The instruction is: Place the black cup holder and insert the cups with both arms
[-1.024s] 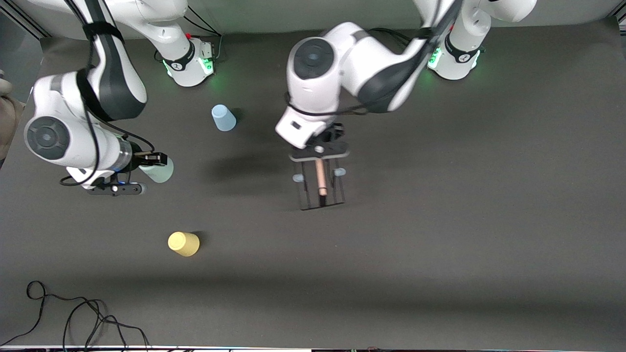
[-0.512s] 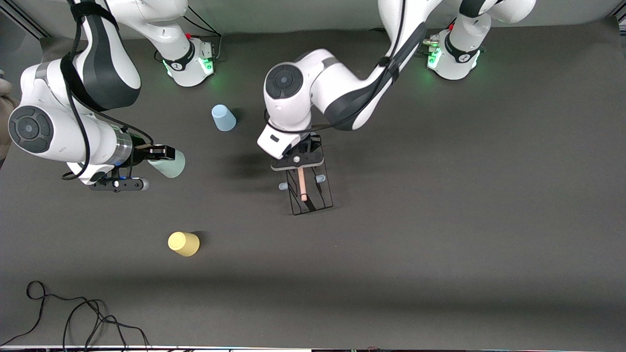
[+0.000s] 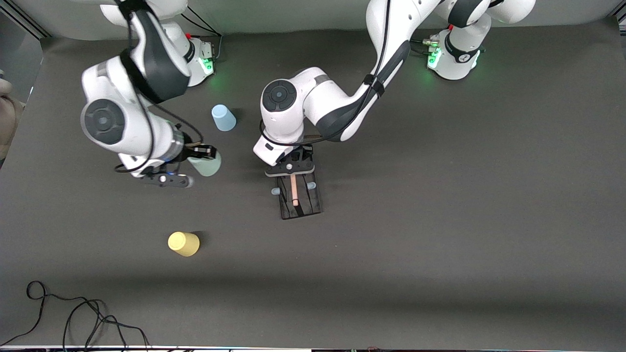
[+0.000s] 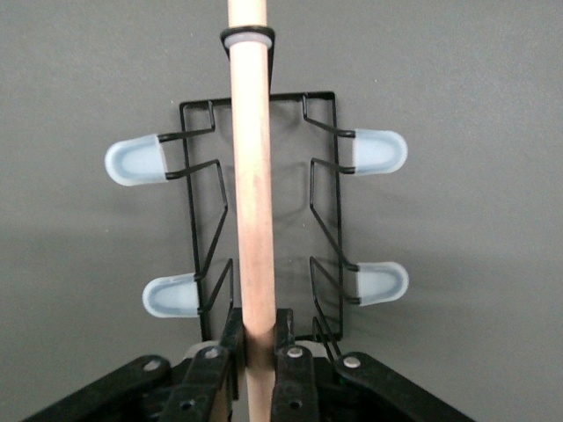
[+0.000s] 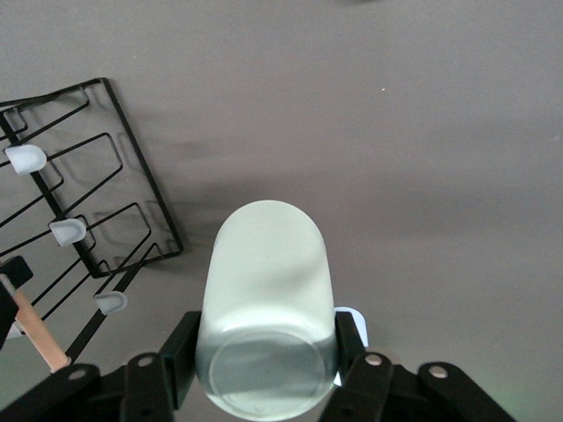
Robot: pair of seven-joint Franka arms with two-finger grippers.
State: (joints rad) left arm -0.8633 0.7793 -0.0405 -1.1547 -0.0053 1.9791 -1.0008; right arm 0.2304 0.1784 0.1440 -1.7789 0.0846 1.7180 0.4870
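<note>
The black cup holder (image 3: 299, 198) stands at the table's middle, its wooden rod handle (image 4: 252, 176) and pale blue peg tips (image 4: 378, 151) showing in the left wrist view. My left gripper (image 3: 291, 168) is shut on the rod's end. My right gripper (image 3: 201, 155) is shut on the pale green cup (image 3: 207, 165), held above the table beside the holder toward the right arm's end; the right wrist view shows the cup (image 5: 268, 303) between the fingers and the holder (image 5: 97, 211) close by. The light blue cup (image 3: 223, 118) and the yellow cup (image 3: 184, 243) stand upside down on the table.
Loose black cables (image 3: 73, 318) lie at the table's front corner toward the right arm's end. The dark mat (image 3: 440, 220) stretches bare toward the left arm's end.
My left gripper has carried the holder toward the right arm's end and lower. My right gripper has moved with the green cup toward the holder.
</note>
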